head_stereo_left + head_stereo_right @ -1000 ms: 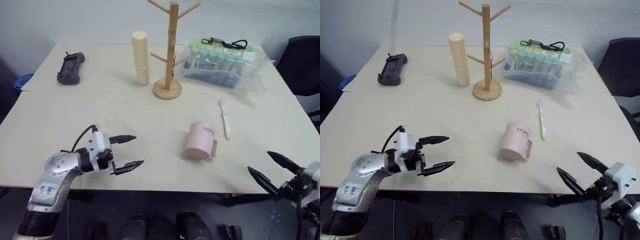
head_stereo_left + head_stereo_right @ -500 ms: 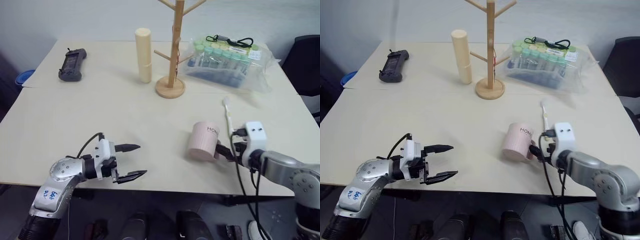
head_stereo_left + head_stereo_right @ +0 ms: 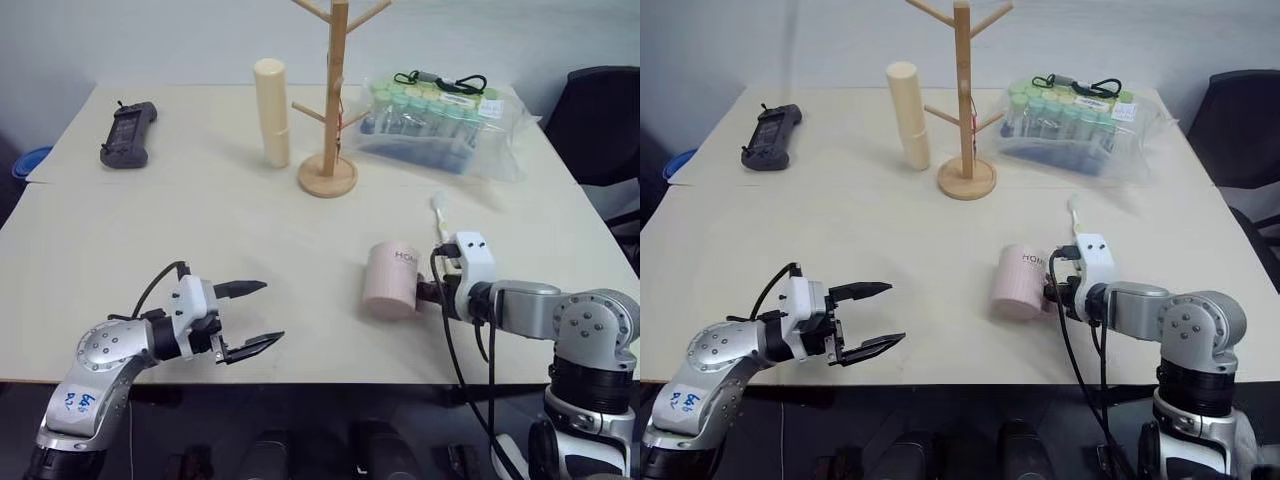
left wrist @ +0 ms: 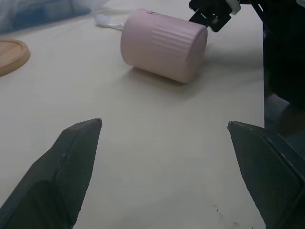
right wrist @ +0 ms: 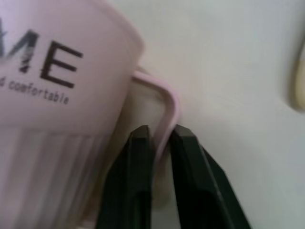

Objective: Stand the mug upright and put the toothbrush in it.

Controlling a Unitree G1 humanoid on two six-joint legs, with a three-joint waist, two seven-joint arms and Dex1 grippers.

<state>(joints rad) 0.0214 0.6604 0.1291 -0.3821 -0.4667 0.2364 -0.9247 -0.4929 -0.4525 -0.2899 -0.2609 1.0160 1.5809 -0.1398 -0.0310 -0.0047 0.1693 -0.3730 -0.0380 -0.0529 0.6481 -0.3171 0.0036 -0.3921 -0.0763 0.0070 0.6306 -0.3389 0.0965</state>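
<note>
While the mug [image 3: 392,282] lies on its side on the table [image 3: 150,230], the right gripper [image 5: 159,143] pinches its handle; the toothbrush [image 3: 441,217] lies just beyond; the left gripper [image 3: 243,320] hangs open, well apart.

Looks like an office or lab room arranged for robot trials. Plain pale table [image 3: 150,230] against a bare light wall, with a black swivel chair [image 3: 600,120] off to one side. Laid out as test props: wooden mug tree [image 3: 330,100], cream cylinder [image 3: 271,112], bagged pack of capped bottles [image 3: 440,125], black handheld controller [image 3: 125,133].
</note>
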